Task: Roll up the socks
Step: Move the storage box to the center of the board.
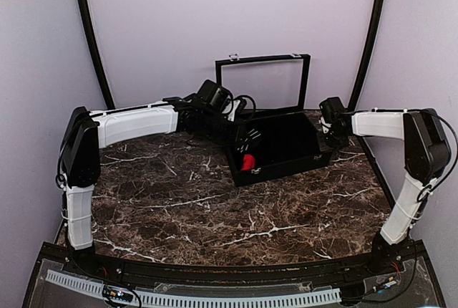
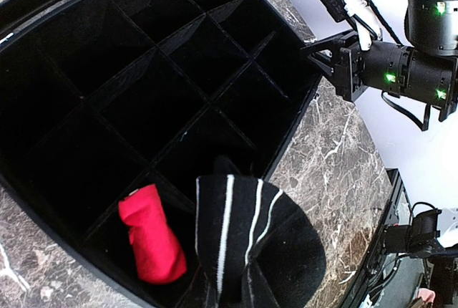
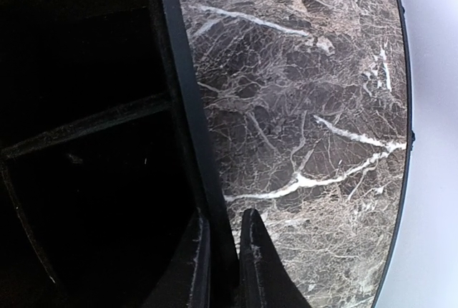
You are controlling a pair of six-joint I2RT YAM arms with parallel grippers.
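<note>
Left hand [image 1: 249, 143] — fingers behind striped cloth [image 2: 250, 243]

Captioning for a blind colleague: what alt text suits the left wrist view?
A red sock lies bunched in a near compartment of a black divided box, beside striped black fabric in the foreground. The box sits on a marble table; the right arm reaches its rim.

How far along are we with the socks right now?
Done: one red sock sits rolled in a near compartment of the box. In hand: the left gripper holds a black striped roll, apparently another sock, over the next compartment, while the right gripper pinches the box wall. Left: set that roll down and release. No other loose socks are visible.
</note>
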